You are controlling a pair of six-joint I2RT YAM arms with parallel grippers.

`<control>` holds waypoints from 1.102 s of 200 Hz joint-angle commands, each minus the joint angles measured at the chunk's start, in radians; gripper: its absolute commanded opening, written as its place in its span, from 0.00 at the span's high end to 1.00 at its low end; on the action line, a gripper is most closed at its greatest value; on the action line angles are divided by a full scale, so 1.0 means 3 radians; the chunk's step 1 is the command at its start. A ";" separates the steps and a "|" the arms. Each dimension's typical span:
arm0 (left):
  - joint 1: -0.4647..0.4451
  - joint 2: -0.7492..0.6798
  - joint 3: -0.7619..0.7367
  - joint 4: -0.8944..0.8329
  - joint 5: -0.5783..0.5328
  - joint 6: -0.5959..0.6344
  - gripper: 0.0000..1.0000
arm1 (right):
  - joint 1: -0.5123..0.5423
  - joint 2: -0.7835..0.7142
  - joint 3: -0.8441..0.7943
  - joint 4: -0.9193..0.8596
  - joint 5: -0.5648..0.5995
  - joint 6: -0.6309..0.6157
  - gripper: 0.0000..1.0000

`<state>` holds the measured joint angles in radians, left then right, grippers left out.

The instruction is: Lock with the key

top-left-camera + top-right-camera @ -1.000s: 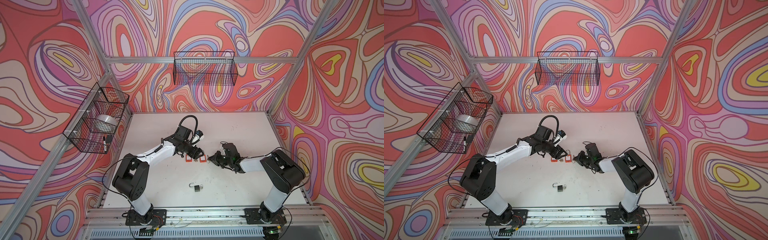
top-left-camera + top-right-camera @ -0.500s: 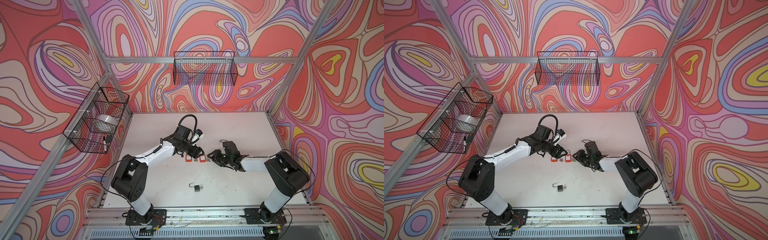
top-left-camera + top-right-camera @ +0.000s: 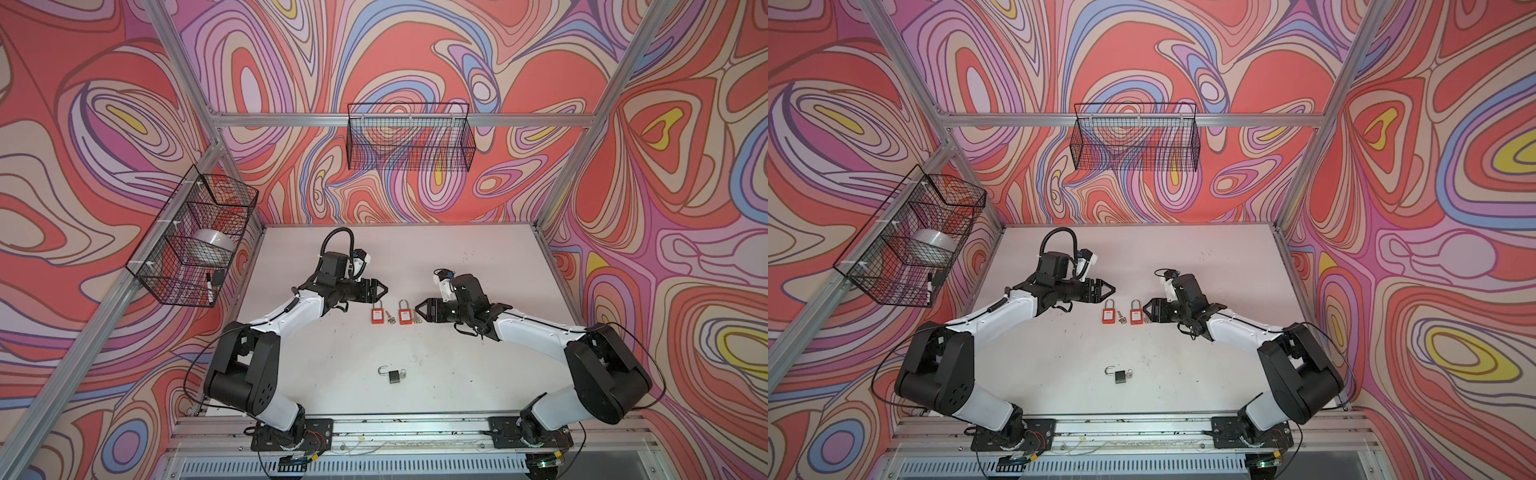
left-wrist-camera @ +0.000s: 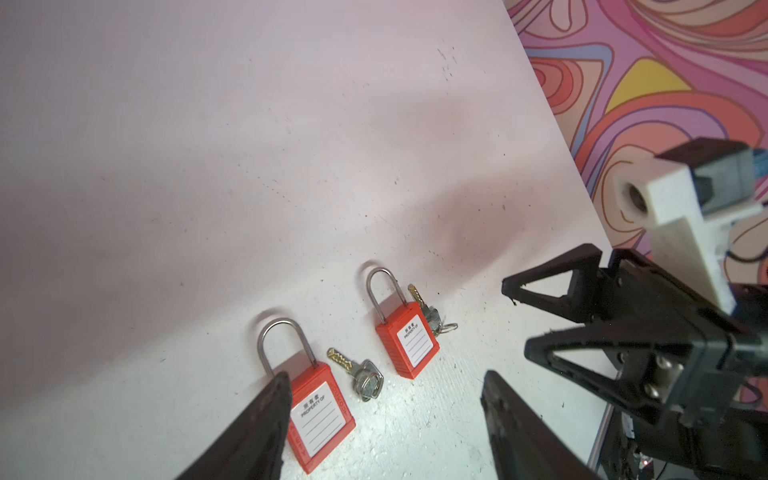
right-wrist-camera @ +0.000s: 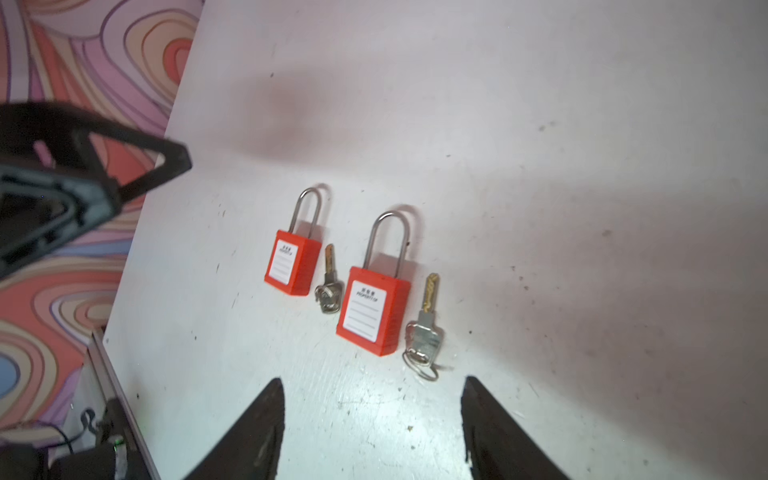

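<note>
Left fingers (image 4: 262,428) and right fingers (image 5: 257,428) both stood wide, empty, either side of two red padlocks (image 3: 377,316), keys (image 3: 390,319) beside them on the bench (image 3: 457,257).

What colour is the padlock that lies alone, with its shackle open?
Black padlock, seen best in a top view.

Both top views are bright and evenly lit, with only faint shadows on the white table (image 3: 478,257). In the wrist views the table is bright up close but pinkish and shady farther off — soft dark patches lie on it. In the right wrist view the left gripper (image 5: 149,178) looks blurry, while the red padlocks (image 5: 368,316) look sharper.
</note>
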<state>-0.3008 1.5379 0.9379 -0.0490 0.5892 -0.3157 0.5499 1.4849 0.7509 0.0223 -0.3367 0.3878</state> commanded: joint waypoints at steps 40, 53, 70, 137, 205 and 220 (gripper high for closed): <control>0.0279 -0.0057 -0.0090 0.0252 0.0243 -0.0556 0.26 | 0.0523 -0.0231 -0.0057 -0.0388 -0.0337 -0.2022 0.27; 0.0291 -0.0066 -0.0104 0.0240 0.0235 -0.0545 0.26 | 0.0672 -0.0185 0.0005 -0.0559 -0.0345 -0.2286 0.27; 0.0303 -0.0072 -0.0105 0.0211 0.0241 -0.0535 0.26 | 0.0843 -0.0080 0.0094 -0.0761 -0.0307 -0.2540 0.27; 0.0374 -0.0055 -0.0114 0.0115 0.0296 -0.0577 0.25 | 0.1236 0.0409 0.0440 -0.1215 -0.0202 -0.3089 0.29; 0.0409 -0.0069 -0.0114 -0.0003 0.0311 -0.0511 0.25 | 0.1480 0.0811 0.0697 -0.1526 -0.0132 -0.3287 0.35; 0.0410 -0.0066 -0.0119 -0.0006 0.0316 -0.0510 0.25 | 0.1504 0.0857 0.0726 -0.1529 -0.0087 -0.3287 0.37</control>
<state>-0.1875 1.5311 0.9165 -0.0204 0.6716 -0.4755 0.9878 1.7187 0.9443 -0.4034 -0.3870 -0.5743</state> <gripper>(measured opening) 0.748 0.640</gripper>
